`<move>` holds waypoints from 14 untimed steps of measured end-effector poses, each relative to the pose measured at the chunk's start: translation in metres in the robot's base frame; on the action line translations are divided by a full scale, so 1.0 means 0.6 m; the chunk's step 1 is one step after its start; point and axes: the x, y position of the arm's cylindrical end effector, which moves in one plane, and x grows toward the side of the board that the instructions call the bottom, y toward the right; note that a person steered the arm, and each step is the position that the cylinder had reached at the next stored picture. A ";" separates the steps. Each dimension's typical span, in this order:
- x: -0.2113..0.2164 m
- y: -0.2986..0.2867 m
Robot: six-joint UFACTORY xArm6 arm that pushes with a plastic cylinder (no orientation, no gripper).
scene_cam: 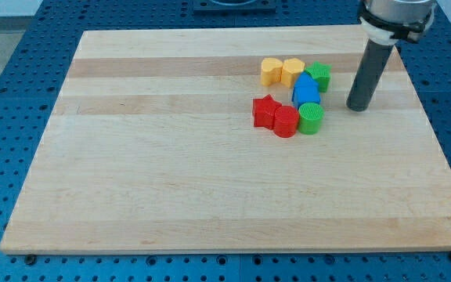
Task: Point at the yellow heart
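The yellow heart (271, 71) lies on the wooden board near the view's top, right of centre. It touches a yellow hexagon (292, 72) on its right. My tip (357, 108) rests on the board to the right of the cluster. It is about a hundred pixels right of the heart and a little lower, touching no block. The dark rod rises from it toward the view's top right corner.
A green star (319, 76) sits right of the yellow hexagon. Blue blocks (306, 95) lie just below it, with a green cylinder (311, 118) under them. A red star (265, 111) and a red cylinder (286, 122) lie left of the green cylinder. The board's right edge (437, 133) is close to my tip.
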 end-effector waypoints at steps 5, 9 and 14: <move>-0.103 0.034; -0.255 -0.025; -0.181 -0.311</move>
